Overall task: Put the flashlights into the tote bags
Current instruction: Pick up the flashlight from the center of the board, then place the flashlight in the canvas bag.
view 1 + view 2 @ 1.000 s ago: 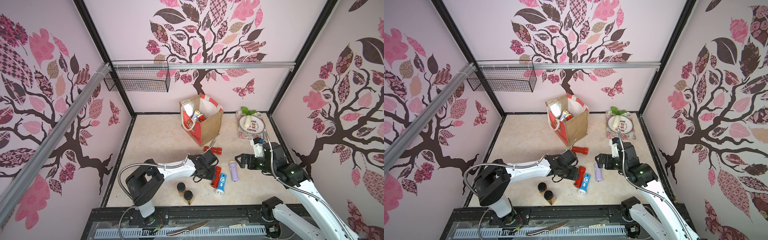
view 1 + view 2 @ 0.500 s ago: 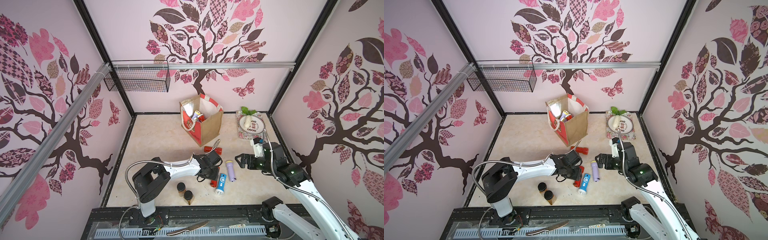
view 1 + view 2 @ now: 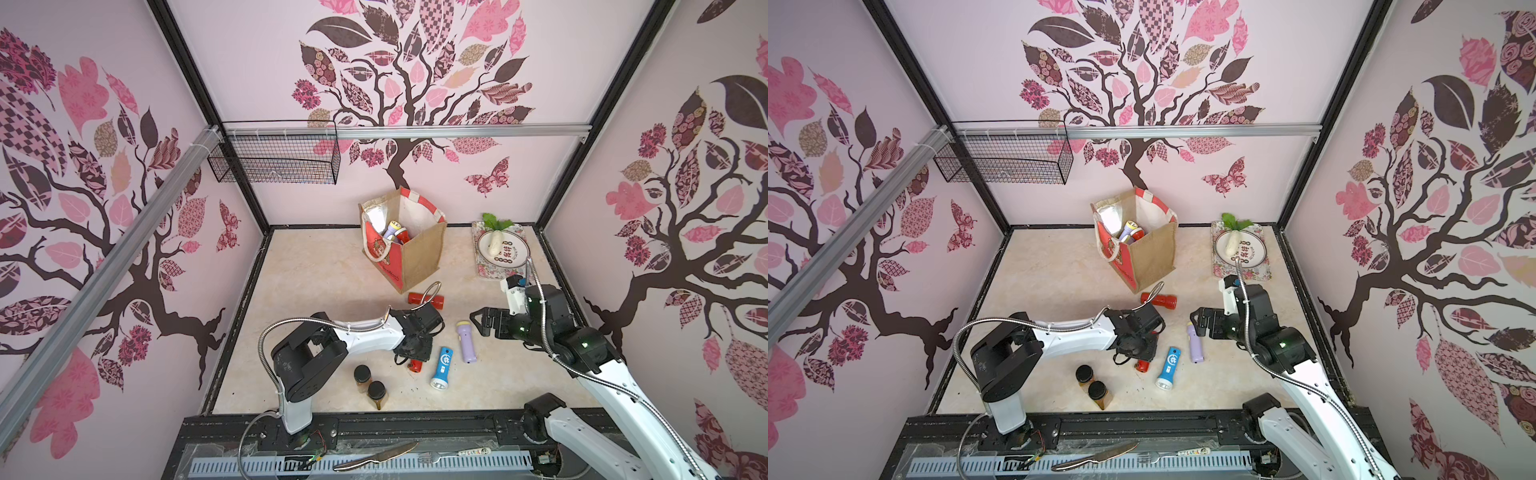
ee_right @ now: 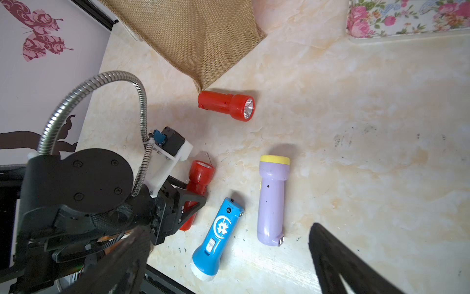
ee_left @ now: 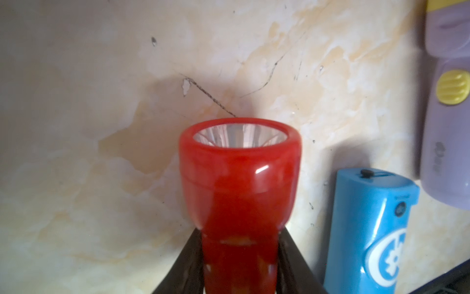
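While my left gripper (image 5: 241, 229) has pinched in over the last second, its two dark fingers now press both sides of the red flashlight (image 5: 239, 173) at the narrow handle. The wide head juts past the fingertips, just above the tabletop (image 3: 316, 282). A second ago most of that torch lay in sight. Now, in both top views, my wrist covers all but one red end.

The blue flashlight (image 3: 443, 366) and the lilac flashlight (image 3: 466, 343) lie where they lay, side by side, just beside my grip.

My right gripper (image 3: 477, 324) is unchanged: jaws spread wide, nothing held, near the lilac one's yellow-ringed head.

A second red flashlight (image 4: 225, 105) lies at the near corner of the tote bag (image 3: 419, 253). My camera cable loops across it in the top views. The bag stands open near the back wall, with a lilac and a red torch inside (image 3: 395, 232).

Two brown jars (image 3: 370, 384) with black lids stand touching, near my left arm.

- Torches: glossy plastic.
- Bag: coarse jute, white lining, red-white striped rim.
- Tabletop: cream marble pattern, scuffed with dark marks.
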